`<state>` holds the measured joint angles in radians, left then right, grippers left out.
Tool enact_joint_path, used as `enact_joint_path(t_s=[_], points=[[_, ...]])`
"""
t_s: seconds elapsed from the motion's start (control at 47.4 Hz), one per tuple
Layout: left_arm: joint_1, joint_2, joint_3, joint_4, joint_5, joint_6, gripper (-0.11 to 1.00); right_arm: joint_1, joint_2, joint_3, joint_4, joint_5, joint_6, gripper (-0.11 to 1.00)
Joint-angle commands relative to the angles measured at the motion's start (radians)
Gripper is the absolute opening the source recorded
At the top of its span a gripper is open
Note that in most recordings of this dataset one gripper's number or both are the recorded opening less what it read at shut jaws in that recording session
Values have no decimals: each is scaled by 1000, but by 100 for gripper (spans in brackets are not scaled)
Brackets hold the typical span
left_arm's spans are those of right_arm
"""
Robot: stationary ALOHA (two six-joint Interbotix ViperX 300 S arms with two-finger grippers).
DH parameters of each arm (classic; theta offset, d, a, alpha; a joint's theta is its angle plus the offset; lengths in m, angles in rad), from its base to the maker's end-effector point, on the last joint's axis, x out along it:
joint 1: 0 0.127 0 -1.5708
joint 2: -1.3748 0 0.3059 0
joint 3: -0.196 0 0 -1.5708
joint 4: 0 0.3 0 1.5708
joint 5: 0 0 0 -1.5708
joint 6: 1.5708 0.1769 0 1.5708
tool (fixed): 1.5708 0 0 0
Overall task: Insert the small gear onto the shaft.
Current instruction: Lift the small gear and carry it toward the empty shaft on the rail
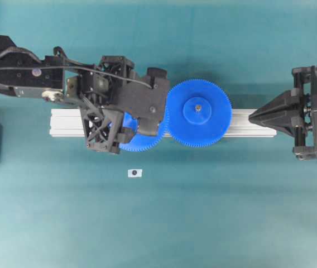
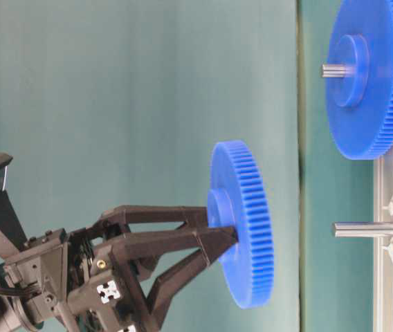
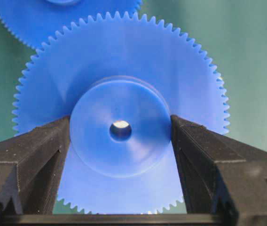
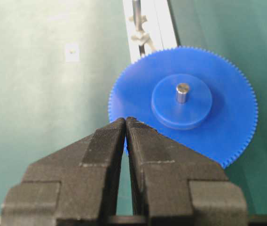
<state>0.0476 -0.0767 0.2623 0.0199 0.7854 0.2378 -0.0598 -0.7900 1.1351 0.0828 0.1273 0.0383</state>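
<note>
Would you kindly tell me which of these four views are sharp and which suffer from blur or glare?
Overhead view: evenly lit and sharp, soft shadows under the arms. Table-level view: the smaller blue plastic toothed gear and thin grey metal shaft are crisp. Left wrist view: that gear's hub is sharp, with a bright glint in its centre hole. Right wrist view: the black right tool is slightly soft, and the ribbed aluminium rail glares pale.

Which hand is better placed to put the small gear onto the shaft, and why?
Left. The left hand already grips the small gear by its hub, facing the shaft. The right hand is shut and empty.
</note>
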Motion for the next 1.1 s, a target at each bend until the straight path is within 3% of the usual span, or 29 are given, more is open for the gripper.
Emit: enact_joint_path(t_s=[0.0,1.075], points=[[8,-5,-14,2,-21,2,71,2,2,-8,3,-11,9,15],[12,123,52,2,-57,-6,71,11,2,-8,28,-12,12,15]])
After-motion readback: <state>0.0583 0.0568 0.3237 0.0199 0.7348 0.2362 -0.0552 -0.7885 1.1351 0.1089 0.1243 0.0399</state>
